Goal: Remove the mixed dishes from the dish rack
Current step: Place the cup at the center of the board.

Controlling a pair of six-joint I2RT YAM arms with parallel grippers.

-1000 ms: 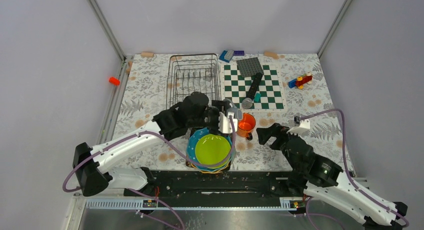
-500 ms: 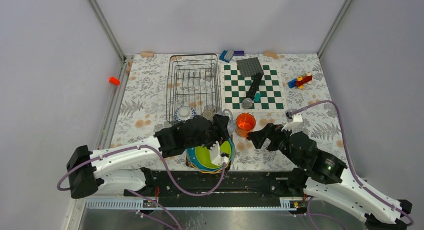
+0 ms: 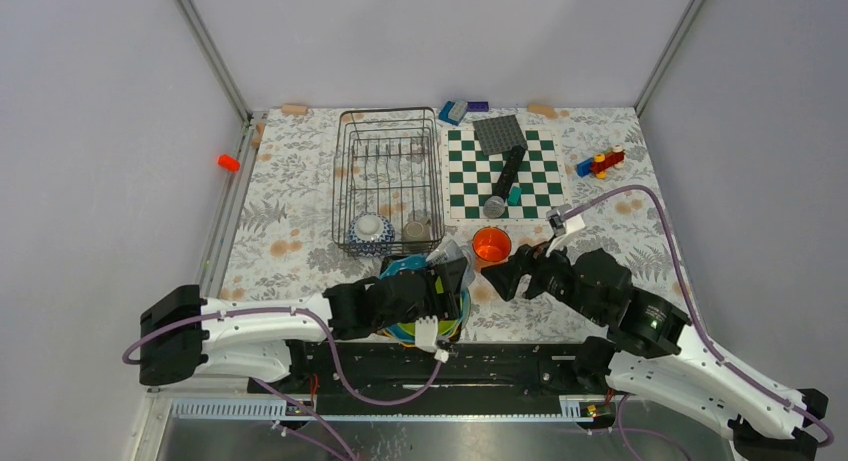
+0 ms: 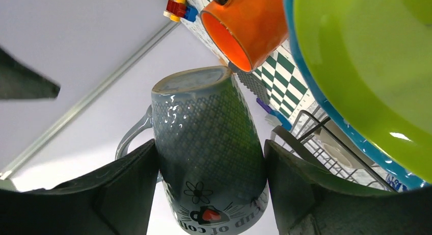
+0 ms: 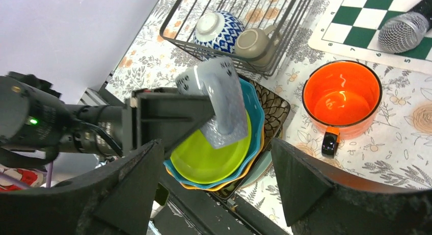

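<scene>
My left gripper (image 4: 211, 168) is clenched on a pale grey embossed mug (image 5: 221, 100), tilted just above the lime green round plate (image 5: 214, 156). My right gripper (image 3: 512, 277) gapes wide, with the glossy orange mug (image 5: 341, 97) just ahead of it. Beyond both, the dark wire dish rack (image 3: 337, 186) holds a blue patterned bowl (image 5: 216, 28) and a small grey cup (image 5: 254, 41).

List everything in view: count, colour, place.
dish rack: 1, dark wire, far side.
patterned bowl: 1, blue-white, in rack.
grey cup: 1, in rack beside bowl.
grey mug: 1, in left claw.
plate stack: several, lime on top, near edge.
orange mug: 1, right of stack.
checkerboard mat: 1, green-white, right of rack.
microphone: 1, black, on mat.
studded plate: 1, grey, mat's far corner.
toy bricks: several, mixed, far side.
left claw: shut on grey mug.
right claw: open, near orange mug.
</scene>
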